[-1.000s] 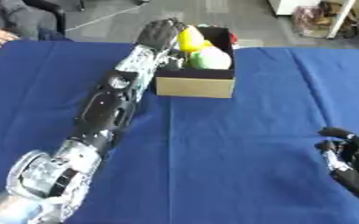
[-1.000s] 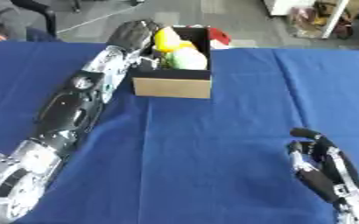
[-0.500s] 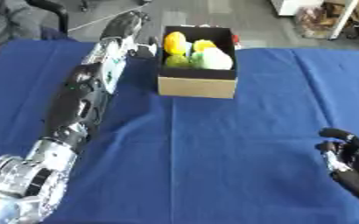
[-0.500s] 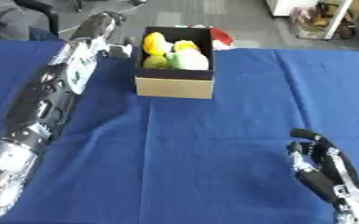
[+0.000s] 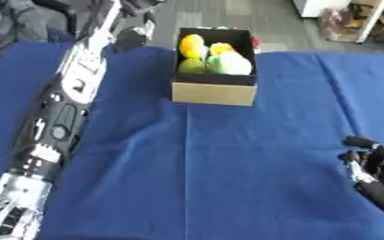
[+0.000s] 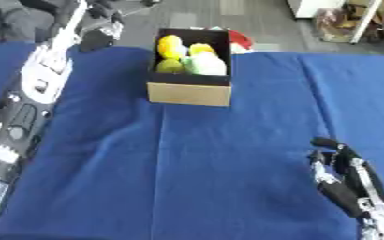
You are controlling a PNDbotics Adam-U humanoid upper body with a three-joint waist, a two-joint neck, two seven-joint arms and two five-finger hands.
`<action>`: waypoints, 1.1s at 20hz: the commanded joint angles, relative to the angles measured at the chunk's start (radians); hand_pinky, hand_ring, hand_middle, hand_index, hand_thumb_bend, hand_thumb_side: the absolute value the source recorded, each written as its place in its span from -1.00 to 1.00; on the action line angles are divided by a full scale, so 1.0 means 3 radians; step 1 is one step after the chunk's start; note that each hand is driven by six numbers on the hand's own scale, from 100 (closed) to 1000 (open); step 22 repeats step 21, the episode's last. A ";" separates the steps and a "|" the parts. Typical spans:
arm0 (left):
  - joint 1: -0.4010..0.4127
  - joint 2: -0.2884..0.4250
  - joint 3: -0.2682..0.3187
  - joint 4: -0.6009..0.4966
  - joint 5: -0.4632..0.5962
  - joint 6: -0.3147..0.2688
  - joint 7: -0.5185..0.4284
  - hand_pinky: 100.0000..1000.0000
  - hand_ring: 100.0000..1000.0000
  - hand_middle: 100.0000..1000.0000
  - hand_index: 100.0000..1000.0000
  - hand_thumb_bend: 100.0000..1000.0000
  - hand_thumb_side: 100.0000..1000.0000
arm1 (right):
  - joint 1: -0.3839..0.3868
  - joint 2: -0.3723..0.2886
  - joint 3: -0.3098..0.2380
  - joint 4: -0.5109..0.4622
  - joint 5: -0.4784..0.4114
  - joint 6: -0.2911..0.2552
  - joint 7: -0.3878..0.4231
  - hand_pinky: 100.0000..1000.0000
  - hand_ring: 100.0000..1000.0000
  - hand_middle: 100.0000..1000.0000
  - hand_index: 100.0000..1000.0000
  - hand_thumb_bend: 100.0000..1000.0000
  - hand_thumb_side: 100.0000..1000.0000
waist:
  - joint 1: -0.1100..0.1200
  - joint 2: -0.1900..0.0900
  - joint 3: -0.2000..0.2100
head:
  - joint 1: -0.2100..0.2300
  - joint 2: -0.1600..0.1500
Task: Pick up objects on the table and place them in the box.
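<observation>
A cardboard box with a dark inside stands at the far middle of the blue table. In it lie a yellow object, a smaller yellow one, and green and pale ones. My left arm stretches from the lower left up along the table's left side. Its hand is past the far edge, left of the box, dark and partly cut off by the top of the view. My right hand hovers open at the lower right, fingers up, holding nothing.
A small red thing shows just behind the box's right corner. Beyond the far edge is grey floor, with pale furniture and a bag at the top right. The blue cloth spreads wide between box and right hand.
My left arm has swung left, from over the box to beyond the table's far left edge, and the objects in the box are now uncovered. The right hand has stayed put.
</observation>
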State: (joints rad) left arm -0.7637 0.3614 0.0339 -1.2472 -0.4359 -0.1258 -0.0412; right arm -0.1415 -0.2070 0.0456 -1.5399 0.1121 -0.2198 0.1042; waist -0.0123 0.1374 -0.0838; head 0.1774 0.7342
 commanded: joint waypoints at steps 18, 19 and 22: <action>0.1507 -0.0115 0.0146 -0.1539 0.1800 0.0374 -0.0437 0.46 0.23 0.17 0.58 -1.00 0.40 | -0.0037 -0.0046 -0.0047 -0.0088 -0.0010 0.0005 -0.0034 0.45 0.25 0.43 0.56 -1.00 -0.52 | 0.0022 -0.0030 0.0097 | -0.0029 0.0017; 0.1537 -0.0146 0.0148 -0.1557 0.1799 0.0380 -0.0444 0.46 0.22 0.17 0.58 -1.00 0.42 | -0.0038 -0.0043 -0.0047 -0.0090 -0.0010 0.0005 -0.0036 0.45 0.25 0.43 0.56 -1.00 -0.52 | 0.0021 -0.0030 0.0103 | -0.0031 0.0021; 0.1598 -0.0222 0.0148 -0.1579 0.1784 0.0396 -0.0460 0.46 0.22 0.15 0.57 -1.00 0.46 | -0.0036 -0.0038 -0.0042 -0.0091 -0.0009 0.0004 -0.0032 0.45 0.25 0.44 0.56 -1.00 -0.52 | 0.0017 -0.0034 0.0109 | -0.0035 0.0025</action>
